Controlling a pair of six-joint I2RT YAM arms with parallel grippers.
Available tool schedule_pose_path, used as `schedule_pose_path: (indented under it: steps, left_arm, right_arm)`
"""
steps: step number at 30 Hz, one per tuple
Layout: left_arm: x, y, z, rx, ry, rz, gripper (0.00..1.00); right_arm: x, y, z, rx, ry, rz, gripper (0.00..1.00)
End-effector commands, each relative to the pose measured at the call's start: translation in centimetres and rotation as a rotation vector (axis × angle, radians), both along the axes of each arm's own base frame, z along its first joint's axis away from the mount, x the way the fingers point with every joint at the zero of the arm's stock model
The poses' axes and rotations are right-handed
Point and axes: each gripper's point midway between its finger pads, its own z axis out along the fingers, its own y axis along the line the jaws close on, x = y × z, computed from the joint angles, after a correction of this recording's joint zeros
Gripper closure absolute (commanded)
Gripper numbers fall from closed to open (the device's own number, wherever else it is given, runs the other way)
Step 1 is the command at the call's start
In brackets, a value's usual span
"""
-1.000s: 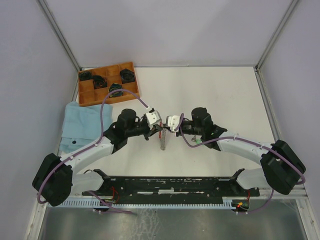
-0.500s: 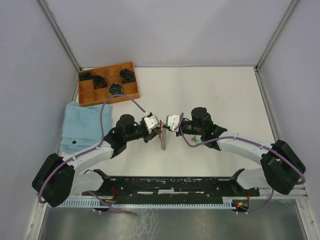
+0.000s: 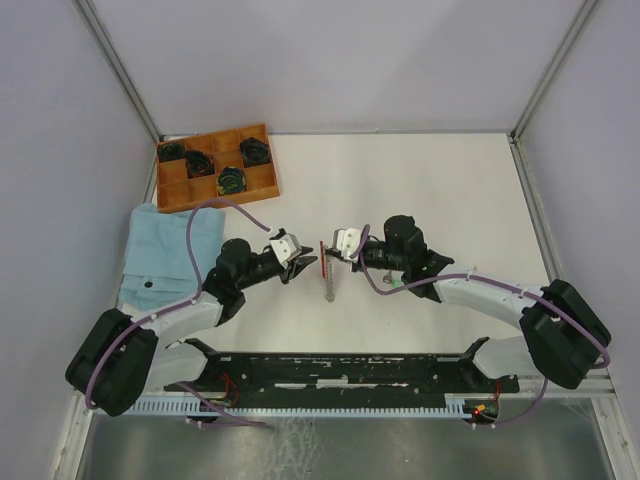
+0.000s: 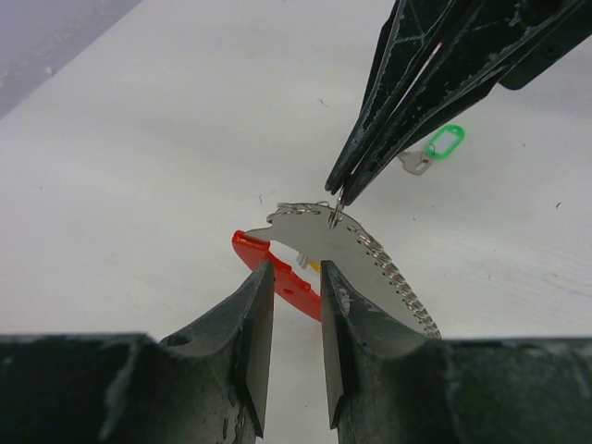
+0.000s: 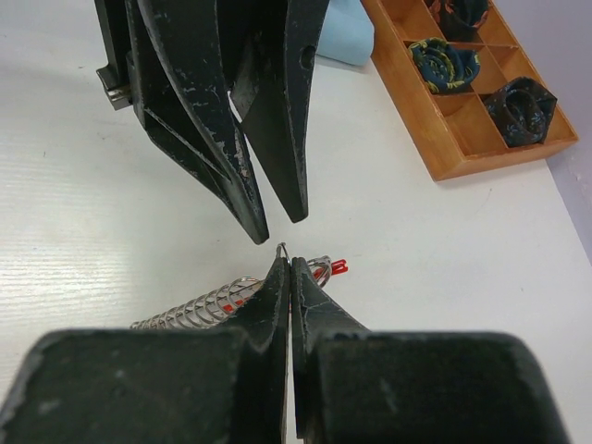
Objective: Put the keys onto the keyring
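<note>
Where the right tool [image 5: 289, 266] pinches the keyring [image 4: 331, 215], coiled silver chain [image 4: 398, 277] trails.

Keyring [image 4: 335, 215]: small metal ring, pinched between the right claw's [image 4: 339, 190] closed tips. Its silver chain [image 4: 398, 282] trails away below, and its red loop strap [image 4: 252, 252] lies just ahead of the left claw's [image 4: 296, 273] parted tips.
Green-headed key [image 4: 437, 148]: flat on the table beyond the right claw, apart.

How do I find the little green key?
Look at the white table, then the right arm. The green key lies on the table close by that arm. It is the only green thing out there; other green marks are on dark coils inside the wooden tray.
</note>
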Motion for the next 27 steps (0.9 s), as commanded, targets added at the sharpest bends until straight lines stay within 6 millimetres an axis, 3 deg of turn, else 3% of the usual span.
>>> schedule_pose_path:
  steps: [1, 6, 27]
  left_arm:
    - [-0.3, -1.0, 3.3, -0.098, -0.096, -0.068, 0.66]
    - [-1.0, -1.5, 3.1, -0.102, -0.097, -0.132, 0.67]
    - [-0.7, -2.1, 2.5, -0.090, -0.067, -0.163, 0.75]
  right_arm:
    - [0.1, 0.7, 1.9, 0.073, -0.037, 0.019, 0.99]
    - [0.1, 0.8, 1.9, 0.076, -0.032, 0.023, 0.99]
    - [-0.4, 1.2, 2.1, 0.085, -0.017, 0.059, 0.99]
